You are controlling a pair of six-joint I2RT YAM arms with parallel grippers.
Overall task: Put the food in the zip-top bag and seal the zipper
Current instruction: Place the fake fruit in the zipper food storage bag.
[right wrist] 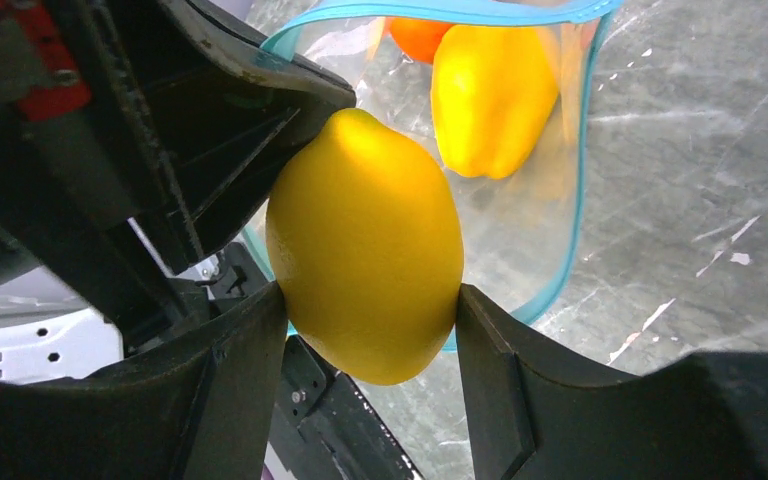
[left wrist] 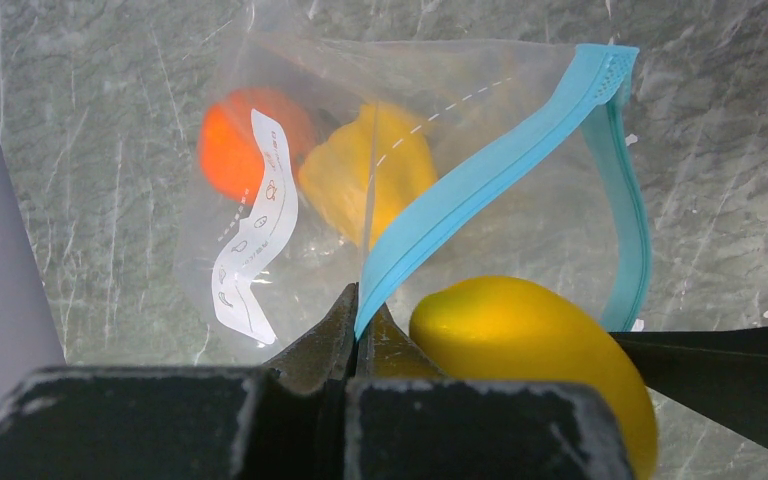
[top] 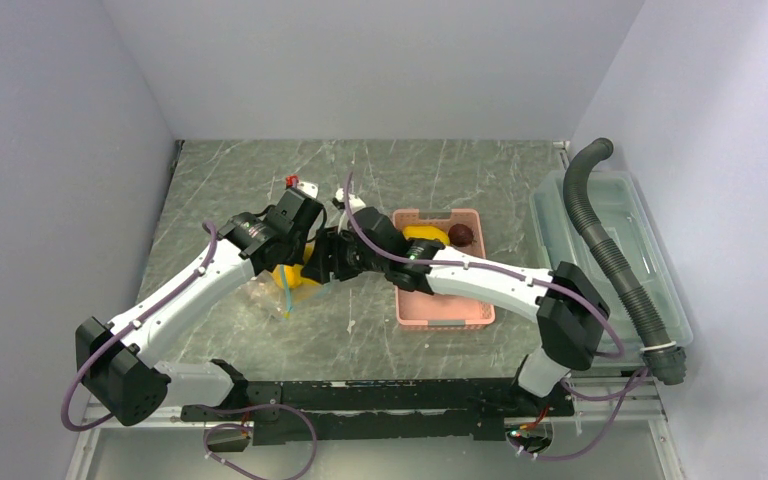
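I had the left gripper [left wrist: 358, 300] pinched shut on the teal zipper [left wrist: 480, 175], lifting one lip so the zip-top bag [left wrist: 550, 230] gaped. The right gripper [right wrist: 367, 300] was clamped round a yellow lemon [right wrist: 365, 245] right at the bag's mouth, placed, I judged, for dropping in. Inside the bag lay an orange [left wrist: 230, 150] and a yellow pepper [left wrist: 365, 170]. The grapes [top: 461, 235] sat in the pink basket [top: 450, 305] near the bag.

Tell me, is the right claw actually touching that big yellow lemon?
Touching. The right wrist view shows the right gripper with both fingers pressed on opposite sides of the lemon, no gap.
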